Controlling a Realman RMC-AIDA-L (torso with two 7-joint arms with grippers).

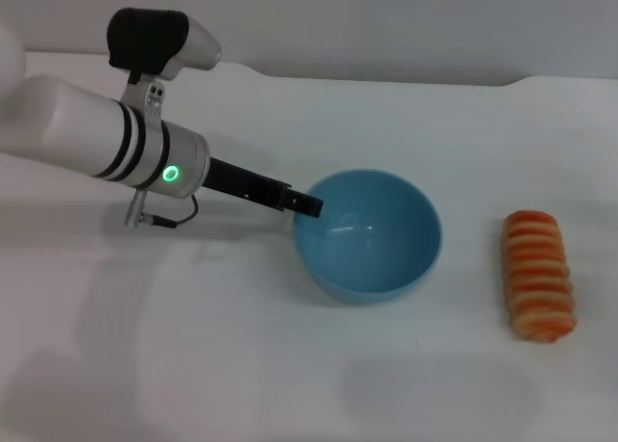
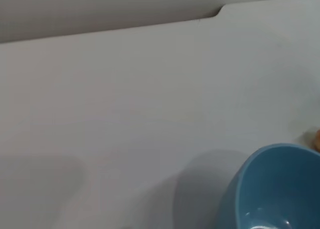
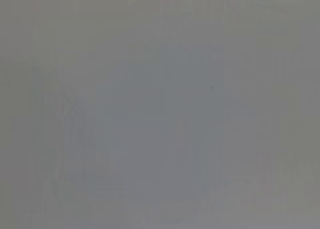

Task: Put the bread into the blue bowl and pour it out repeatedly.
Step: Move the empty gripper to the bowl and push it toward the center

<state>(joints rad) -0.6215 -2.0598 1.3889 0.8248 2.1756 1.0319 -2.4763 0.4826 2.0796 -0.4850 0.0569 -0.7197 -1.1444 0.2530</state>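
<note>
The blue bowl [image 1: 372, 239] stands upright and empty on the white table, a little right of the middle. My left gripper [image 1: 307, 207] reaches in from the left and is shut on the bowl's left rim, with one black finger over the rim's inner side. The left wrist view shows part of the bowl [image 2: 272, 189] close by. The bread [image 1: 538, 274] lies on the table to the right of the bowl, apart from it, striped side up, pointing away from me. My right gripper is out of view; its wrist view shows only plain grey.
The white table [image 1: 241, 365] reaches to a grey back wall [image 1: 386, 17]. A thin cable [image 1: 179, 220] hangs under my left wrist. Bare table lies in front of the bowl and between the bowl and the bread.
</note>
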